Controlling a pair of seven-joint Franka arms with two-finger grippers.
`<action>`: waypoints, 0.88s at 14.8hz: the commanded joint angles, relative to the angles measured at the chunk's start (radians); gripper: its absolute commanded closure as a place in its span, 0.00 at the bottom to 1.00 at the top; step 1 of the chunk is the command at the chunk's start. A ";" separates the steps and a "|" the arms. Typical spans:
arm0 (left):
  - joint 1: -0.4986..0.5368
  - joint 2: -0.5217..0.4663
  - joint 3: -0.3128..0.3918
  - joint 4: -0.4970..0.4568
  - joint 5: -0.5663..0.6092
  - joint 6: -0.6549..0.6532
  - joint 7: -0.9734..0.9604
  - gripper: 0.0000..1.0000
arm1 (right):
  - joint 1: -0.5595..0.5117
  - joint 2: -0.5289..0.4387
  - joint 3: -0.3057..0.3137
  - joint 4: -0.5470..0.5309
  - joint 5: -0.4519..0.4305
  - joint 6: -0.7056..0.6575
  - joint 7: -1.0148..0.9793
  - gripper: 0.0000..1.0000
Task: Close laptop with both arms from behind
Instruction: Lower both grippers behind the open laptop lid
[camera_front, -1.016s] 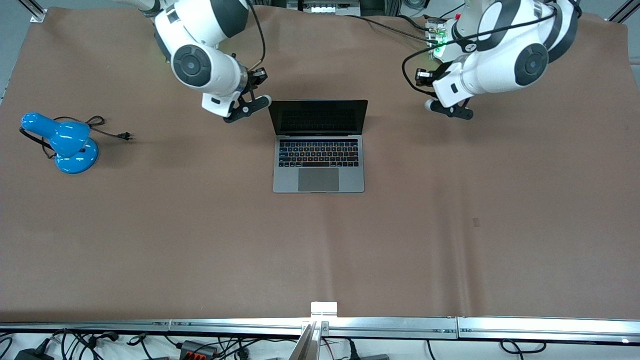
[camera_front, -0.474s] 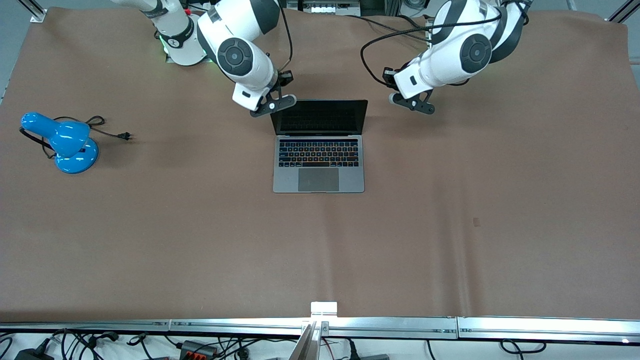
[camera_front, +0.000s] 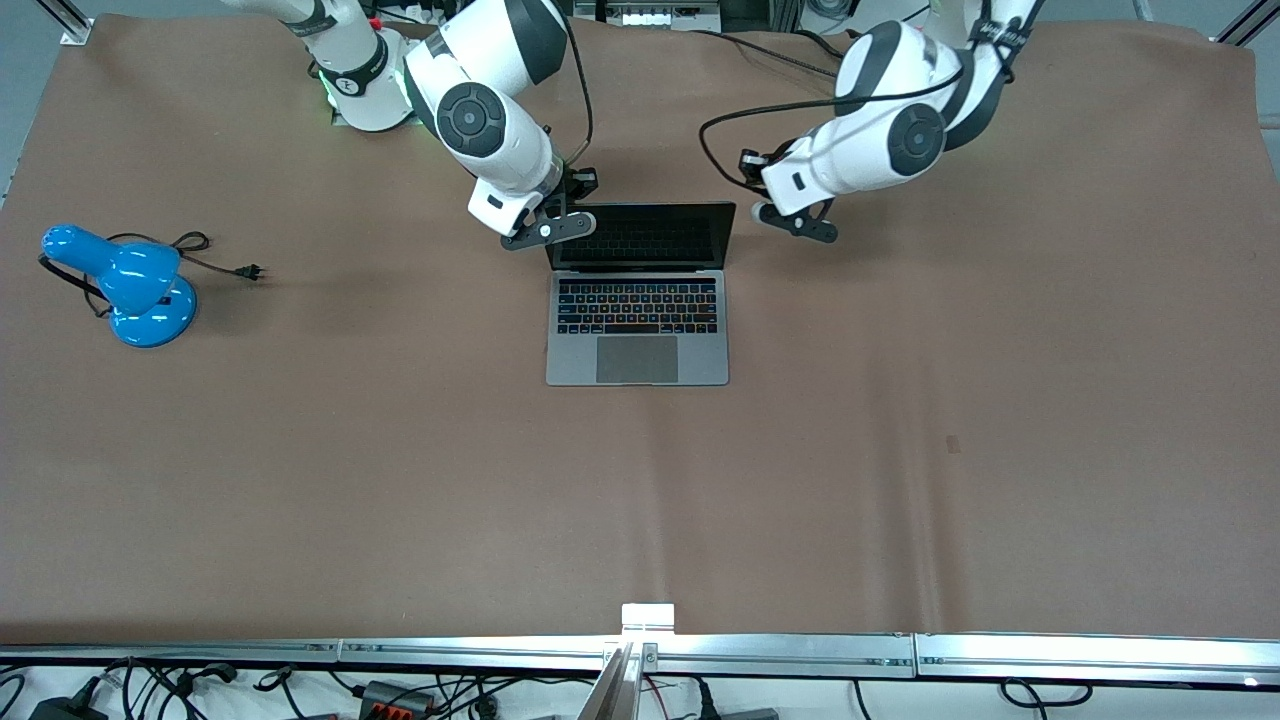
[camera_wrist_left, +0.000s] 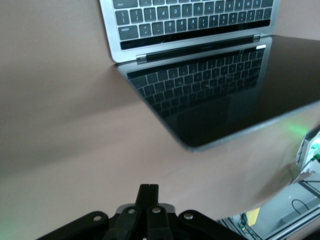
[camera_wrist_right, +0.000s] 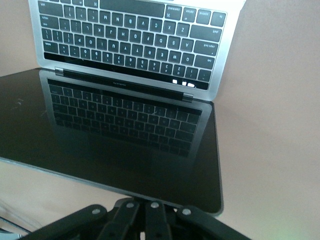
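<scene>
The silver-grey laptop (camera_front: 637, 345) lies open in the middle of the table, its black screen (camera_front: 637, 235) raised and facing the front camera. My right gripper (camera_front: 548, 228) is shut at the screen's top corner toward the right arm's end. In the right wrist view the screen's top edge (camera_wrist_right: 115, 187) hides the tips of the right gripper (camera_wrist_right: 150, 205). My left gripper (camera_front: 797, 222) is shut and empty, a little way off the screen's edge toward the left arm's end. The left wrist view shows the left gripper (camera_wrist_left: 148, 192) over bare table, apart from the screen (camera_wrist_left: 215, 95).
A blue desk lamp (camera_front: 125, 285) with a black cord and plug (camera_front: 250, 270) stands near the right arm's end of the table. A metal rail (camera_front: 640, 650) runs along the table edge nearest the front camera.
Both arms have swung in toward the laptop's screen. The right gripper has come to the screen's top corner. The left gripper has closed most of its gap to the screen. The laptop has not moved.
</scene>
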 joint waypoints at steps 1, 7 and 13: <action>0.006 0.045 -0.016 0.014 -0.020 0.049 -0.011 1.00 | 0.004 0.011 -0.007 0.016 0.009 0.030 0.019 1.00; 0.002 0.108 -0.020 0.064 -0.020 0.097 -0.020 1.00 | -0.005 0.024 -0.012 0.022 0.006 0.038 0.019 1.00; 0.010 0.168 -0.013 0.112 -0.020 0.127 -0.020 1.00 | -0.028 0.062 -0.017 0.075 0.003 0.038 0.017 1.00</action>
